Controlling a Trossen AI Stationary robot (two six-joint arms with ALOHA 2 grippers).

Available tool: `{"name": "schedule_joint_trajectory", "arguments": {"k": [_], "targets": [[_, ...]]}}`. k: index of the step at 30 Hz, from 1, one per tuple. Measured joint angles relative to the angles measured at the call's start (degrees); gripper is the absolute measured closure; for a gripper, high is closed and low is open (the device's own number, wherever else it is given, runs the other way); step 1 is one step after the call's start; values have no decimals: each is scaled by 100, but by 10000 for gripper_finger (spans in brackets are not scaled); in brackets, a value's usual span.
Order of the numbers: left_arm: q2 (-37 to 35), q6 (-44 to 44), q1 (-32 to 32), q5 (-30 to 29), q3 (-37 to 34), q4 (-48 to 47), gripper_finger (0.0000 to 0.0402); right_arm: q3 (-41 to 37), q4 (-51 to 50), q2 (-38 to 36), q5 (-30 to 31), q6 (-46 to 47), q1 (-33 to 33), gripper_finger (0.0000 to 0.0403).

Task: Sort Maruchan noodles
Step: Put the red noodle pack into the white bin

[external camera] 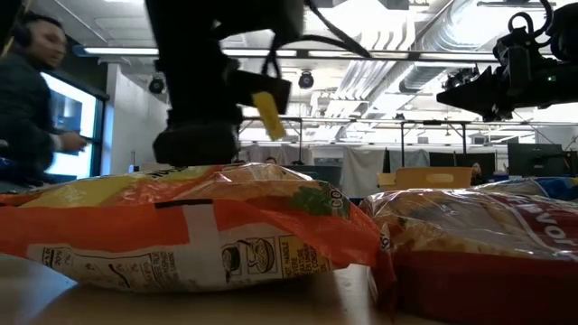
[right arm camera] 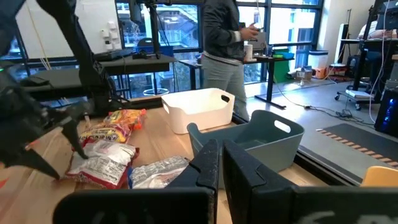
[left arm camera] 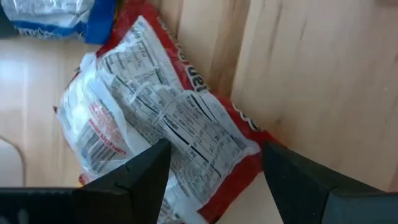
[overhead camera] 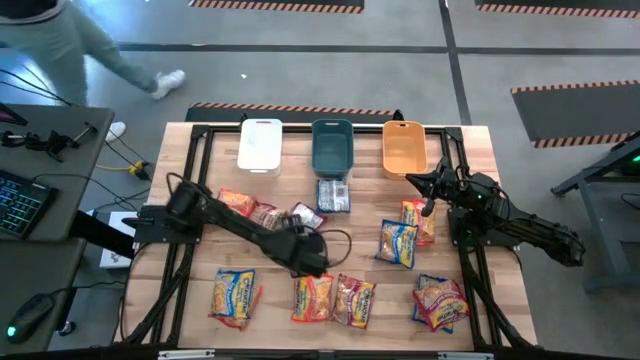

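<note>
Wooden tabletop (overhead camera: 200,150): white bin (overhead camera: 260,144), teal bin (overhead camera: 332,145), orange bin (overhead camera: 404,146) along far edge, Maruchan noodles (overhead camera: 233,297) scattered across middle and near side. Left pincer (left arm camera: 214,165) spread wide, low over red packet (left arm camera: 158,127) lying label-up at centre. Right pincer (right arm camera: 221,163) nearly shut, empty, parked by orange bin. Risk: slick crinkly film slips from pinch, or fingers catch neighbouring packet just beside.
</note>
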Motion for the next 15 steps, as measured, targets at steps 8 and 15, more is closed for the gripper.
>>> {"name": "schedule_joint_trajectory", "arguments": {"k": [8,15], "targets": [[406,-403,-78,-326,1079,-591,164,0,-26,0,2,-13,0,399],[499,-606,78,-549,1149,-395,164,0,-35,0,0,4,0,399]]}}
